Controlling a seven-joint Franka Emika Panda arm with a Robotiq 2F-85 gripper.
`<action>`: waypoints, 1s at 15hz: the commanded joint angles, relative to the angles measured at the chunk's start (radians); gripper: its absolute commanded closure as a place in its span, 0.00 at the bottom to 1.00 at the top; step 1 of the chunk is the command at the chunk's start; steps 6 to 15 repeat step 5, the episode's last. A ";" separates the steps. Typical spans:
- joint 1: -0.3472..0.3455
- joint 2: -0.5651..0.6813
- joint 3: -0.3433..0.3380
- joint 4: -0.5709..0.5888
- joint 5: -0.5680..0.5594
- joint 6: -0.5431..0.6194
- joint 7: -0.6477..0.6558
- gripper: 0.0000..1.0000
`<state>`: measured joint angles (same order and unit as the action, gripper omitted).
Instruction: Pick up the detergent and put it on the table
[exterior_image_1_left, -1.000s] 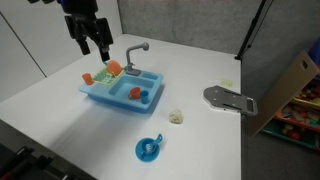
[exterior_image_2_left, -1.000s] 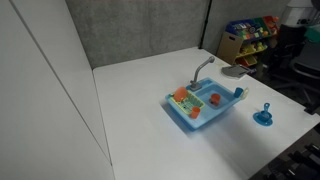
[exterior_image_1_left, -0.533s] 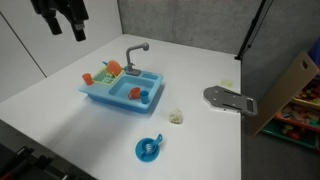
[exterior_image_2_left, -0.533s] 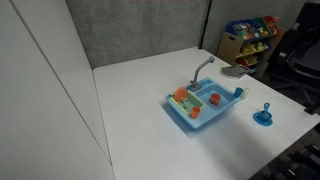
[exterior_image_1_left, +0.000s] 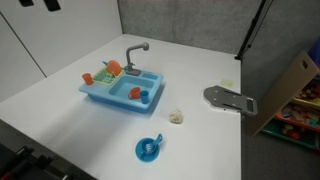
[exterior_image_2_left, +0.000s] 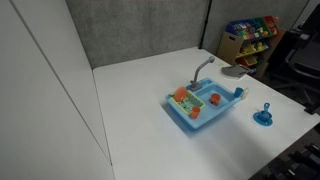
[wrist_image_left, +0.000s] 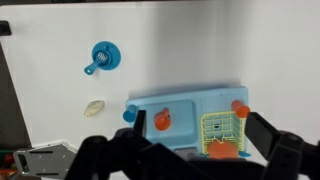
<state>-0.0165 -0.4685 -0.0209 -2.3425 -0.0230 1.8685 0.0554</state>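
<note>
The detergent (exterior_image_1_left: 176, 117) is a tiny pale cream lump lying on the white table (exterior_image_1_left: 50, 95), between the blue toy sink (exterior_image_1_left: 122, 88) and the table's near edge. In the wrist view it (wrist_image_left: 94, 109) lies left of the sink (wrist_image_left: 190, 108). My gripper (wrist_image_left: 195, 152) hangs high above the sink, its jaws wide apart and empty. In an exterior view only its tips (exterior_image_1_left: 50, 4) show at the top edge. The detergent shows only partly in the exterior view from the sink's far side.
A blue round cup-like thing (exterior_image_1_left: 149, 150) stands near the table's front edge. A grey flat tool (exterior_image_1_left: 228, 99) lies at the table's side. Orange toy pieces (wrist_image_left: 162, 120) and a yellow rack (wrist_image_left: 222, 130) sit in the sink. Shelves of toys (exterior_image_2_left: 250, 38) stand beyond the table.
The gripper has risen from high above the sink and moved away, almost out of the top of the exterior view. The objects on the table have not moved.
</note>
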 joint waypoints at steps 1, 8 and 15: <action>-0.005 -0.011 0.005 0.002 0.002 -0.007 -0.002 0.00; -0.005 -0.010 0.005 0.002 0.002 -0.009 -0.002 0.00; -0.005 -0.010 0.005 0.002 0.002 -0.009 -0.002 0.00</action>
